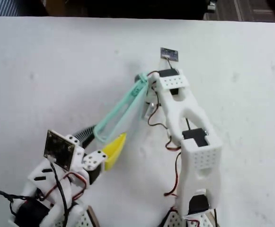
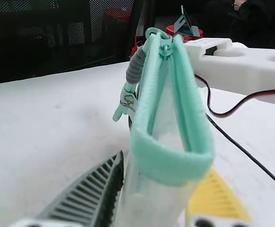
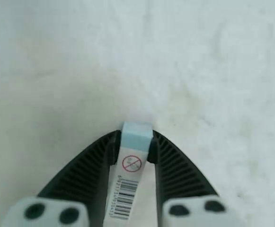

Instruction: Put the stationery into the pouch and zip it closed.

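Right gripper (image 3: 135, 136) pinches stationery (image 3: 129, 166); left gripper (image 2: 166, 163) clamps pouch (image 2: 187, 104).

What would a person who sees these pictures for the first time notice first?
The mint-green pouch, unzipped, stands out in the middle of the table, one end clamped in the left gripper. Beside its far end, the right gripper pinches a small blue-capped stick with a barcode.

White table (image 1: 42, 61); beyond its far edge, perhaps a dark mesh chair (image 2: 57, 33) and something red (image 2: 194, 33).
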### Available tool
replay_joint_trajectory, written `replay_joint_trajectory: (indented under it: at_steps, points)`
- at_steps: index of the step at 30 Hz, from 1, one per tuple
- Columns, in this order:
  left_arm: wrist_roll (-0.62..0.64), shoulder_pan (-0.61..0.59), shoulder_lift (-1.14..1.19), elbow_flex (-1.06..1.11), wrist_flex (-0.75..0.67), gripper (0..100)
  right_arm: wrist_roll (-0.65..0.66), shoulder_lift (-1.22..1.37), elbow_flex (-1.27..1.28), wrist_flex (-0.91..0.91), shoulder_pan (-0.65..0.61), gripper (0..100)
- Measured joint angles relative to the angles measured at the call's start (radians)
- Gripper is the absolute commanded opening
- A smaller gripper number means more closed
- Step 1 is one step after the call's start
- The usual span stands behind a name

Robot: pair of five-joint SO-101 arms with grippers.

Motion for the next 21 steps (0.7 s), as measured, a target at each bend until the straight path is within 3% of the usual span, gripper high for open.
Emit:
replay_joint_trajectory:
  at_steps: [4,11,15,21]
  points:
    - [0.000,0.000,0.000,0.000,0.000,26,0.005,-0.198,0.002,0.021,0.044,1.6]
    - [0.000,0.000,0.000,0.000,0.000,26,0.190,-0.718,0.002,0.020,0.012,1.6]
    - [0.000,0.000,0.000,0.000,0.000,26,0.301,-1.051,0.002,0.003,-0.123,1.6]
    - [0.000,-0.041,0.000,0.000,0.000,26,0.448,-1.392,0.106,0.000,-0.456,1.6]
